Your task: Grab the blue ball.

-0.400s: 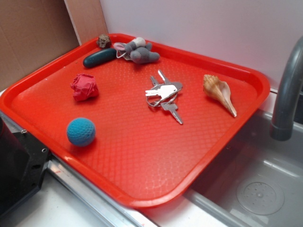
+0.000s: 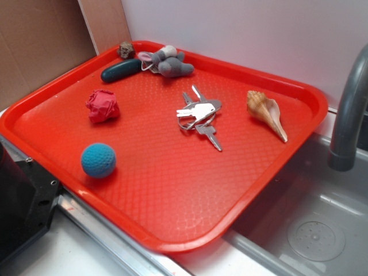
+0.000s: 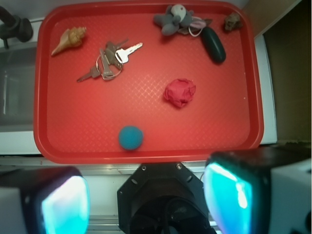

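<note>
The blue ball (image 2: 98, 160) is a small teal-blue dimpled sphere lying on the red tray (image 2: 172, 244), close to its near rim. In the wrist view the ball (image 3: 131, 137) sits just inside the tray's rim (image 3: 146, 157). My gripper (image 3: 146, 200) hangs high above the robot's base, short of the tray. It is open, with its two cyan pads (image 3: 66, 204) far apart and nothing between them. The exterior view does not show the gripper, only the black base (image 2: 23, 201).
On the tray are also a red paper wad (image 2: 103, 106), a bunch of keys (image 2: 198, 115), a seashell (image 2: 265, 112), a grey plush mouse (image 2: 167, 62), a dark teal oval object (image 2: 121, 70) and a small rock (image 2: 126, 50). A grey faucet (image 2: 348, 115) and a sink (image 2: 310, 230) are on the right.
</note>
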Available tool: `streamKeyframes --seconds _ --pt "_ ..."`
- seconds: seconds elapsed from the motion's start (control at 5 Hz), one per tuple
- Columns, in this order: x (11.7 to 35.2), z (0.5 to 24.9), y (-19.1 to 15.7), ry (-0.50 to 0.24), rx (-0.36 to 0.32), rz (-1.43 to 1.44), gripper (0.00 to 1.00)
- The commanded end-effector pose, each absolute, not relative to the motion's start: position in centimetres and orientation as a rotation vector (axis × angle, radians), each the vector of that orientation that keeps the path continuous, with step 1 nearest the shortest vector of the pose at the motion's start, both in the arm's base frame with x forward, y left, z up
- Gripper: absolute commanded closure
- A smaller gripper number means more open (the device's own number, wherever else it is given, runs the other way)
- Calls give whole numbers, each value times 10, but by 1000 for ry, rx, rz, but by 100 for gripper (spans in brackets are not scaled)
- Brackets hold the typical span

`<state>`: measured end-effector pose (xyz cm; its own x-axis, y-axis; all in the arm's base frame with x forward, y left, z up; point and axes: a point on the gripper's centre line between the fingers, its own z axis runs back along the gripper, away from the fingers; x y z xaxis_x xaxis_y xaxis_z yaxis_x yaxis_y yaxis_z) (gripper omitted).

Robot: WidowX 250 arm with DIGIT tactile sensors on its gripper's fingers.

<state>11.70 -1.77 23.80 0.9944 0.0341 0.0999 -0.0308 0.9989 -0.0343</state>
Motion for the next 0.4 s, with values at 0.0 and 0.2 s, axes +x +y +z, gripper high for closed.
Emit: streamKeyframes --seconds 0.0,0.2 --pt "156 142 -15 -29 14 78 0" --pt "163 92 -18 -3 45 61 0"
